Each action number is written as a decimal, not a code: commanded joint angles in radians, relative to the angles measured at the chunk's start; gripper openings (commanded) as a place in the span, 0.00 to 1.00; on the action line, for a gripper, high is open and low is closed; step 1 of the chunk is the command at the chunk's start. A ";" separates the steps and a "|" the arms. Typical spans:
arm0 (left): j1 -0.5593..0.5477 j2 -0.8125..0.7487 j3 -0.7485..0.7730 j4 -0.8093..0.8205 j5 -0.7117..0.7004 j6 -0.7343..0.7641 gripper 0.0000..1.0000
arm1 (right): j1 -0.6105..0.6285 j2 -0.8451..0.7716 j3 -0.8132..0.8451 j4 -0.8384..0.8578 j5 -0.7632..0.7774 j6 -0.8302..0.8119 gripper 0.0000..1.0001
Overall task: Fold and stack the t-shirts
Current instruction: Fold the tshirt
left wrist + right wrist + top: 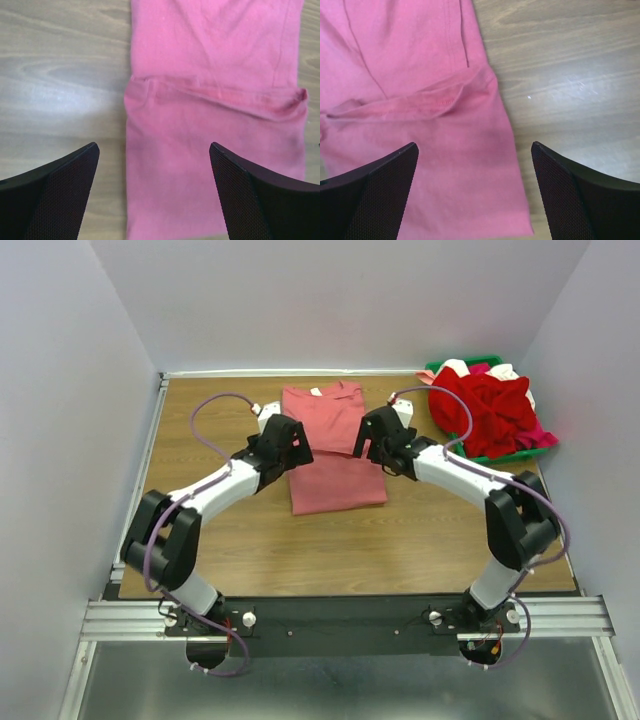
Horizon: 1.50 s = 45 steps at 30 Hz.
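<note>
One table (400,540) holds a pink t-shirt (335,455), folded narrow, at its middle; a green bin (438,366) of red clothes (490,405) sits far right. Left gripper (154,145) and right gripper (474,144) hang above the shirt's side edges, jaws apart, empty.

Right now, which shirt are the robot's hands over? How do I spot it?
Look at the wooden table. Near its middle, between the left gripper and right gripper, lies the pink t-shirt. It is spread flat, unlike the crumpled red clothes heaped in the green bin.
</note>
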State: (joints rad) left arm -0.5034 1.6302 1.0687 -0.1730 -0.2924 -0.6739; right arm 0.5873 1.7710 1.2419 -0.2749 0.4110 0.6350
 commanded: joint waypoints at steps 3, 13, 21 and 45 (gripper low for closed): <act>-0.023 -0.177 -0.203 0.079 0.099 -0.053 0.98 | -0.003 -0.192 -0.194 0.003 -0.043 0.046 1.00; -0.103 -0.276 -0.458 0.167 0.113 -0.157 0.98 | -0.003 -0.254 -0.386 0.008 -0.143 0.078 1.00; -0.113 -0.265 -0.513 0.190 0.116 -0.181 0.96 | -0.003 -0.214 -0.415 0.009 -0.126 0.092 0.91; -0.133 -0.113 -0.471 0.181 0.104 -0.196 0.00 | -0.003 -0.191 -0.515 0.051 -0.147 0.097 0.15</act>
State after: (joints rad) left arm -0.6277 1.4803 0.5976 0.0662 -0.1875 -0.8745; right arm 0.5873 1.5898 0.7910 -0.1787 0.2848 0.7284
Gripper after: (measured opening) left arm 0.019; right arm 0.195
